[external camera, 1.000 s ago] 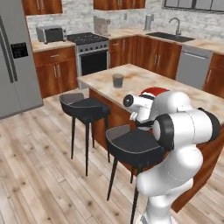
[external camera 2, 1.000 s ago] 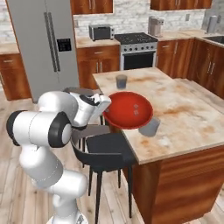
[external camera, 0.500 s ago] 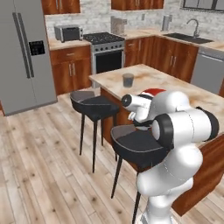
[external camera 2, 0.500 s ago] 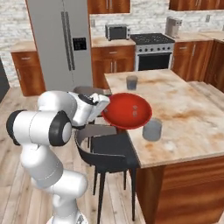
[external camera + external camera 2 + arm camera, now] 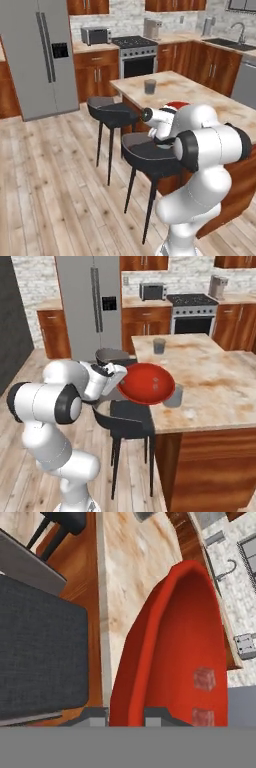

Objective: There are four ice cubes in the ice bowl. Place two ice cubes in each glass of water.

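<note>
My hand (image 5: 126, 717) is clamped on the red bowl's (image 5: 147, 387) near rim, the nearer glass (image 5: 173, 396) at three o'clock of the bowl.

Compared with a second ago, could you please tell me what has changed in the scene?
Mostly the viewpoint: the base has turned, so the fridge and stove slide rightward in both base views. The end effector stays shut on the rim of the red bowl, holding it at the island edge. Both tumblers, the far one and the near one, stand where they did.
</note>
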### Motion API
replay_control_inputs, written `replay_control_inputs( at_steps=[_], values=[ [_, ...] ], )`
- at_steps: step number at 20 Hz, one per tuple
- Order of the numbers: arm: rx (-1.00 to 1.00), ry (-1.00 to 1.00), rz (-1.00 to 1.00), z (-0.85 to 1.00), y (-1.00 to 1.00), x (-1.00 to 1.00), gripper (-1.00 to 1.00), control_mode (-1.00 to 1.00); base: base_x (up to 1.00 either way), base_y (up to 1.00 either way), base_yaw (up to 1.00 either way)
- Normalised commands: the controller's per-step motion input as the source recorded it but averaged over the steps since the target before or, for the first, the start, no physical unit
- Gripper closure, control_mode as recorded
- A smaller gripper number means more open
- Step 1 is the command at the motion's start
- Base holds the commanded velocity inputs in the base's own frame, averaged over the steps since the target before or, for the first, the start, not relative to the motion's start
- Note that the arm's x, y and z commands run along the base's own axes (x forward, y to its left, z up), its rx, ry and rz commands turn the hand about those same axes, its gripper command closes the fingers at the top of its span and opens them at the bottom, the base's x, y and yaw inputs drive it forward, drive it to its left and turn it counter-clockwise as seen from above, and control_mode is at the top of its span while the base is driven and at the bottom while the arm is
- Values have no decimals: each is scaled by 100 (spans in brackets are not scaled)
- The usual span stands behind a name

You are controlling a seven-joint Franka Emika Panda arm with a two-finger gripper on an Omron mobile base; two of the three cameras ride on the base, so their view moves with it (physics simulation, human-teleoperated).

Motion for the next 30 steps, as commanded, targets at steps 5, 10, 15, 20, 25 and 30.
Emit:
replay_control_inputs(
  at_steps=[5, 10, 15, 20, 25, 30],
  values=[
    [0, 0, 0, 0, 0, 0, 100, 100, -34, -54, 50],
    [0, 0, 0, 0, 0, 0, 100, 100, 25, -38, 38],
    [0, 0, 0, 0, 0, 0, 100, 100, 15, -48, 31],
    [0, 0, 0, 0, 0, 0, 100, 100, 32, -69, 24],
    [0, 0, 0, 0, 0, 0, 100, 100, 65, -35, 27],
    [0, 0, 0, 0, 0, 0, 100, 100, 3, -88, 23]
  ],
)
